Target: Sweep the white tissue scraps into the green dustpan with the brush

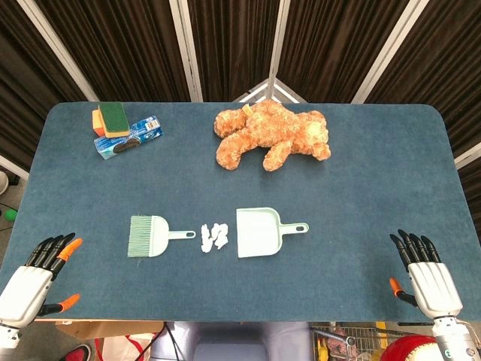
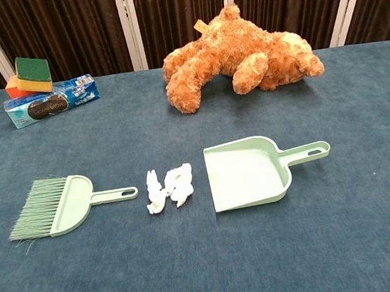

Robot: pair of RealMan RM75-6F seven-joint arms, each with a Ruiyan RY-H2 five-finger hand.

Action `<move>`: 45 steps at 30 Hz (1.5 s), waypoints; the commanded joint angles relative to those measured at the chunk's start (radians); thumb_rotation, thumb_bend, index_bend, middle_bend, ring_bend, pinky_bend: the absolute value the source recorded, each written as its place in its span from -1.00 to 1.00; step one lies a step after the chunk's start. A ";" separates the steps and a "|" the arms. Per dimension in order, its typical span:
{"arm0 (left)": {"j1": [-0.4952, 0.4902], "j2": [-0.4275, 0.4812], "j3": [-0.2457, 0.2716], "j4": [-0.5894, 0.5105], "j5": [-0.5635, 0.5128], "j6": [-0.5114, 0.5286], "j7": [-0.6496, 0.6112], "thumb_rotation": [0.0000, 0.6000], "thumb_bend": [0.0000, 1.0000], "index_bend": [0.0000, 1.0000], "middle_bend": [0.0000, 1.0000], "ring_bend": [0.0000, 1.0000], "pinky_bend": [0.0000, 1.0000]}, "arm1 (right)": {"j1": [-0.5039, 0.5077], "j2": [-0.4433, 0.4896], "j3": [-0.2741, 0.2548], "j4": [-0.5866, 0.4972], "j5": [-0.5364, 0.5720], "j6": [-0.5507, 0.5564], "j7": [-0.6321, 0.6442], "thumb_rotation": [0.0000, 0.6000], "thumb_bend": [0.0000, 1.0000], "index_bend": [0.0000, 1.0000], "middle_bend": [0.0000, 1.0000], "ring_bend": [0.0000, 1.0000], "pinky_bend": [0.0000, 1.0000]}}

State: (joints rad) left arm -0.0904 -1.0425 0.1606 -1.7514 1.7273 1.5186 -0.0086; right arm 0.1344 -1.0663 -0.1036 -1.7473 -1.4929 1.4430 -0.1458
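The left hand [image 1: 34, 274] hovers at the worktop's [image 1: 361, 195] near-left corner, fingers spread, holding nothing. The right hand [image 1: 425, 272] hovers at the near-right corner, likewise spread and unloaded. Brush [image 1: 150, 235], white tissue scraps [image 1: 213, 237] and green dustpan [image 1: 259, 232] lie in a row toward the near edge, with bare blue surface on all sides. Teddy bear [image 1: 270, 135] lies near the far edge; sponge [image 1: 110, 117] and biscuit pack [image 1: 128, 137] occupy the far-left corner. Dark curtains [image 1: 225, 45] hang behind.
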 commanded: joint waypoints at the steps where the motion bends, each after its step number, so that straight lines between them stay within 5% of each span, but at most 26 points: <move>1: 0.001 0.001 -0.001 0.002 0.001 -0.005 0.006 1.00 -0.86 -1.00 -1.00 -1.00 -1.00 | -0.004 0.004 0.007 -0.004 -0.002 -0.003 0.007 1.00 -0.25 -1.00 -1.00 -1.00 -1.00; 17: 0.008 0.010 -0.018 -0.004 -0.007 -0.015 -0.015 1.00 -0.86 -1.00 -1.00 -1.00 -1.00 | 0.059 -0.035 0.095 -0.062 0.042 -0.098 -0.056 1.00 -0.25 -1.00 -0.98 -0.97 -0.92; 22: 0.008 0.009 -0.023 -0.014 -0.010 -0.021 -0.006 1.00 -0.86 -1.00 -1.00 -1.00 -1.00 | 0.126 -0.093 0.155 -0.081 0.121 -0.179 -0.135 1.00 -0.25 -1.00 -0.01 0.03 0.18; 26: 0.009 0.008 -0.023 -0.016 -0.008 -0.027 0.005 1.00 -0.86 -1.00 -1.00 -1.00 -1.00 | 0.167 -0.151 0.187 -0.067 0.179 -0.219 -0.205 1.00 -0.25 -0.95 0.42 0.47 0.54; 37: 0.009 0.007 -0.029 -0.020 -0.015 -0.042 0.001 1.00 -0.86 -1.00 -1.00 -1.00 -1.00 | 0.273 -0.338 0.243 0.017 0.350 -0.295 -0.385 1.00 -0.25 -0.50 0.66 0.68 0.67; 45: 0.003 0.006 -0.035 -0.022 -0.029 -0.064 -0.003 1.00 -0.86 -1.00 -1.00 -1.00 -1.00 | 0.331 -0.473 0.261 0.107 0.416 -0.304 -0.460 1.00 -0.25 -0.42 0.69 0.71 0.69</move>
State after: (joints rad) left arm -0.0869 -1.0360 0.1267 -1.7723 1.6998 1.4562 -0.0108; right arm 0.4484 -1.5067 0.1494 -1.6674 -1.0942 1.1421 -0.5901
